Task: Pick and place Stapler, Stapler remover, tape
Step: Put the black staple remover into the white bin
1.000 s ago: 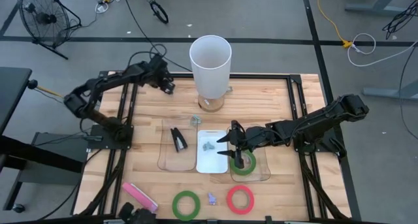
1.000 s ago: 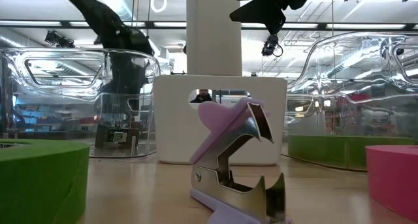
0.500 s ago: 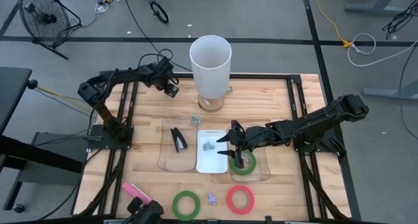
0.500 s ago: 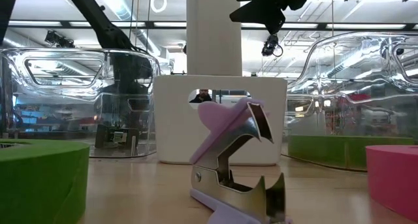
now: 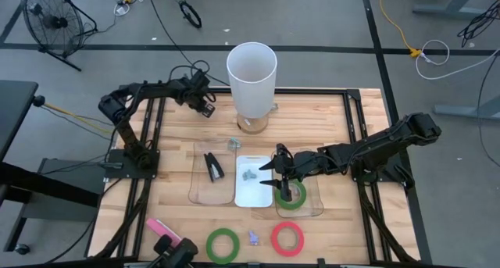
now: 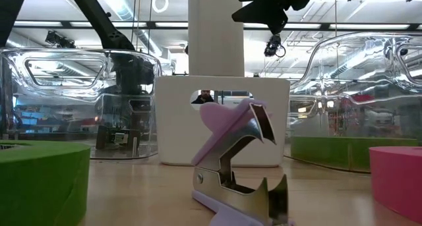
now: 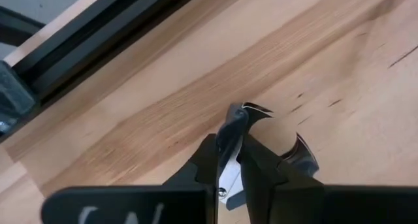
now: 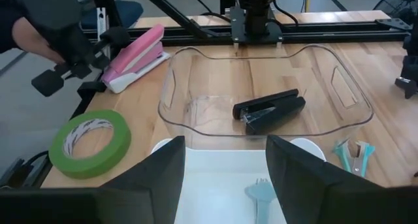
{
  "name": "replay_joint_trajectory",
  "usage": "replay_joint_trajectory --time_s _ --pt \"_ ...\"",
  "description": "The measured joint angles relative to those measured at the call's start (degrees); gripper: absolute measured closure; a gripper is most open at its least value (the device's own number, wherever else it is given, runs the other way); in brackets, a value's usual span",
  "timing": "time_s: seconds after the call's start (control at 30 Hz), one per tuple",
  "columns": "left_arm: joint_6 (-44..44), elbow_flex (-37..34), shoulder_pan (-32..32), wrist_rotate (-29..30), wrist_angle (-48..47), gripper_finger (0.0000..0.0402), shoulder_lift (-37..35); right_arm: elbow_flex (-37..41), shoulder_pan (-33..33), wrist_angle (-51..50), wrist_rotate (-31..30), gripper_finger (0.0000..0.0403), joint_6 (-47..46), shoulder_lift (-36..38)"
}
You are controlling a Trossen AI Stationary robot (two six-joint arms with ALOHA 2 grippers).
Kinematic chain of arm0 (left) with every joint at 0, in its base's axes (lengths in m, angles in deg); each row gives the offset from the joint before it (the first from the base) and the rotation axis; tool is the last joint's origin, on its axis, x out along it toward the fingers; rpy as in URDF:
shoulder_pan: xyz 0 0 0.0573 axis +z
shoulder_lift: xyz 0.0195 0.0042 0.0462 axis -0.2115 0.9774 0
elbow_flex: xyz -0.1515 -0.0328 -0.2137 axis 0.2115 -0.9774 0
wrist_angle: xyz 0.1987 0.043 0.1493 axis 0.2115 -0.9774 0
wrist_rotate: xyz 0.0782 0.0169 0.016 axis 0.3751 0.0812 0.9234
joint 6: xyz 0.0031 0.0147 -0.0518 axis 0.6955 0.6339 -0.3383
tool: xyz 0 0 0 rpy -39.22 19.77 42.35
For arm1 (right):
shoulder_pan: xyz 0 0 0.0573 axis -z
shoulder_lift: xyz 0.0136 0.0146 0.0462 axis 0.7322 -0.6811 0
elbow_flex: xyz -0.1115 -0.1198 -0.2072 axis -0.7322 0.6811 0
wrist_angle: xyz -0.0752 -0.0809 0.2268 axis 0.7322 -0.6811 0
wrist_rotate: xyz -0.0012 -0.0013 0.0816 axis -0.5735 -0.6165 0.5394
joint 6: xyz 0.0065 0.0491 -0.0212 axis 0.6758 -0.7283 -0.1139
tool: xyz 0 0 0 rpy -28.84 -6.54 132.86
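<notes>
Your left jaws (image 7: pixel 238 142) are pinched nearly together on what looks like a dark staple remover (image 7: pixel 243 114). They hang over bare boards at the far left of the worktop (image 5: pixel 328 119), close to the tall white cylinder (image 5: pixel 251 73). The hold is thin and near the tip, with the metal claws sticking out past the fingers. A quick swing could twist the piece loose, or it could clip the cylinder on the way to the trays.

Your right jaws (image 5: pixel 277 174) stand wide apart and hold nothing. They hover over the right edge of the white tray, beside the right clear tray (image 5: pixel 316 209), where one green tape ring (image 5: pixel 291 196) lies.

The pink stapler (image 5: pixel 166 235), the second green ring (image 5: pixel 223 244), the purple staple remover (image 5: pixel 253 237) and the red ring (image 5: pixel 287 237) lie along the near edge. A person's gloved hand (image 8: pixel 65 41) is just beside the pink stapler, so reaching there now risks contact. A black stapler (image 5: pixel 212 166) lies in the left clear tray (image 5: pixel 195 191).
</notes>
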Motion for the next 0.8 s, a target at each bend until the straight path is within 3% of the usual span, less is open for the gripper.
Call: replay_joint_trajectory --time_s 0.3,0.6,0.8 --pt "-0.1 -0.2 -0.1 -0.2 -4.8 0.0365 -4.4 0.0 0.0 0.0 -0.5 0.0191 0.0 0.0" --pt "-0.1 -0.2 -3.3 -0.5 -12.4 0.0365 -16.8 0.0 0.1 0.0 -1.1 0.0191 0.1 0.0" --pt "-1.2 -0.2 -9.3 -7.6 -17.8 0.0365 -27.6 0.0 0.4 -0.2 -3.5 0.0191 0.1 0.0"
